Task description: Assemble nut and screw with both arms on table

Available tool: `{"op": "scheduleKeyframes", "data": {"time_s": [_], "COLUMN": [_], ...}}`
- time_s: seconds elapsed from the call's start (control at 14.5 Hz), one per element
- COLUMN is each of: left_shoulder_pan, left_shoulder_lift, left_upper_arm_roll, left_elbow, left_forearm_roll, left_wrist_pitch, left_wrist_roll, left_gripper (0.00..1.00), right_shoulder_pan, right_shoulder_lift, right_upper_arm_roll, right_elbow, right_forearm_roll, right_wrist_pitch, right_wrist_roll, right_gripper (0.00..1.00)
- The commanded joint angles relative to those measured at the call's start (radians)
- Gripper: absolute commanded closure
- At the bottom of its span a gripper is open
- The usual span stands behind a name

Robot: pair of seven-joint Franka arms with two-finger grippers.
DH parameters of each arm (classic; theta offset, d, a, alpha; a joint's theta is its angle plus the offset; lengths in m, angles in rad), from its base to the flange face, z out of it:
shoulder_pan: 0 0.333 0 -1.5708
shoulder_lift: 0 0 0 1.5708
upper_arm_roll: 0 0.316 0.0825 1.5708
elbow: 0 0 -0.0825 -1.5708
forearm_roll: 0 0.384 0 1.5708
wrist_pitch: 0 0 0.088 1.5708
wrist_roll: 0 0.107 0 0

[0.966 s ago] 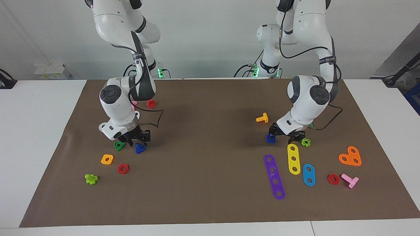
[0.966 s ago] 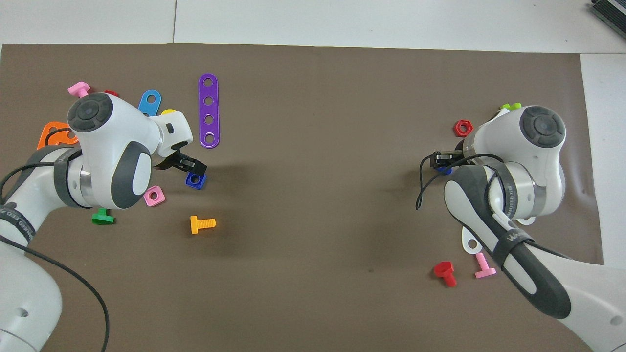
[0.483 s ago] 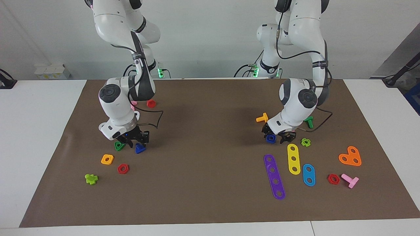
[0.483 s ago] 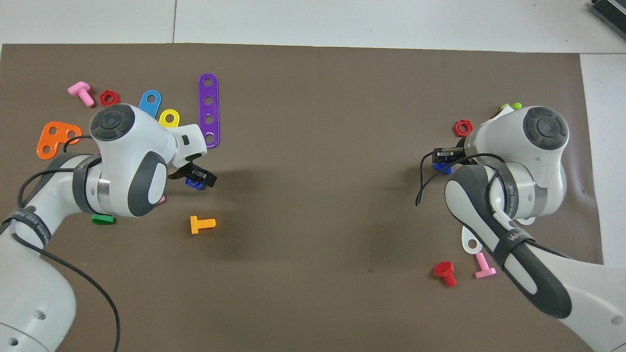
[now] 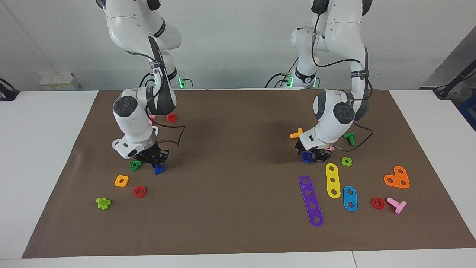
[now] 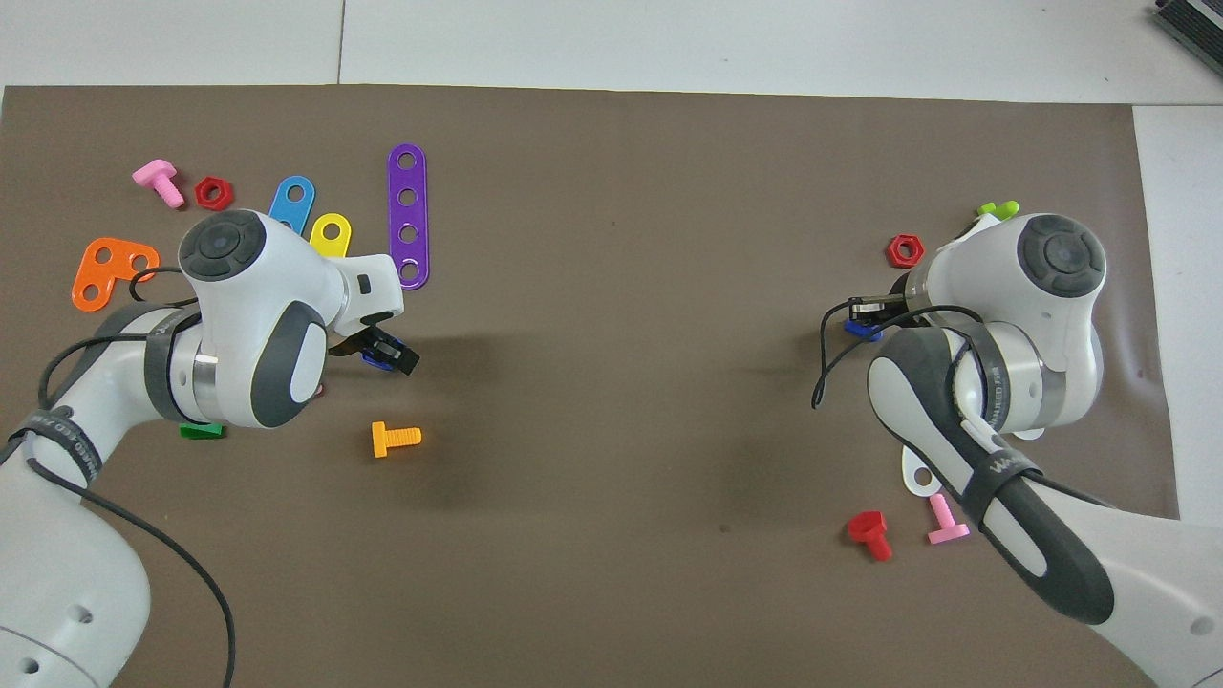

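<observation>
Found right gripper [image 5: 155, 160] low in the middle band of the facing frame, toward the right arm's end of the table [image 5: 238, 223]. Recorded it closed, fingertips pinched on the blue screw [image 5: 160, 170]. Judged the screw gripped but apparently not yet raised off the mat.

Found left gripper [image 5: 311, 153] down at the blue nut [image 5: 307, 158], in the same band toward the left arm's end. Recorded it open and closing, not yet holding the nut. Saw the nut resting on the table.

Judged progress early: pick-up of both parts under way, with no lift, no bringing together at centre and no threading done. Left to do: raise both, align stem with hole, turn together.

Checked for writing. Noted pale lettering on dark band [image 6: 998, 466] of right arm, not legible. Read no other labels or brands.
</observation>
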Motion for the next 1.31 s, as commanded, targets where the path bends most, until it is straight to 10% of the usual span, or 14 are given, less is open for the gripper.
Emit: {"op": "scheduleKeyframes", "data": {"time_s": [0.0,0.34,0.69,1.24], "left_shoulder_pan": [-0.015,-0.025,-0.025,-0.015], "left_shoulder_lift": [-0.033,-0.032,-0.027,0.020], "left_upper_arm_roll": [0.017,0.017,0.017,0.017], "left_elbow": [-0.061,-0.063,-0.052,0.164], "left_forearm_roll": [-0.018,-0.015,-0.013,-0.025], "left_wrist_pitch": [0.042,0.048,0.048,-0.147], "left_wrist_roll": [0.042,0.042,0.034,-0.372], "left_gripper": [0.25,0.41,1.00,1.00], "right_shoulder_pan": [-0.003,0.115,0.299,0.497], "right_shoulder_lift": [-0.025,-0.019,-0.009,0.047], "right_upper_arm_roll": [0.007,0.020,0.020,0.017], "right_elbow": [0.003,0.077,0.095,0.138], "right_forearm_roll": [0.001,0.001,-0.004,-0.037], "right_wrist_pitch": [0.008,-0.034,-0.014,-0.024], "right_wrist_roll": [0.003,0.203,0.458,0.727], "right_gripper": [1.00,1.00,1.00,1.00]}}
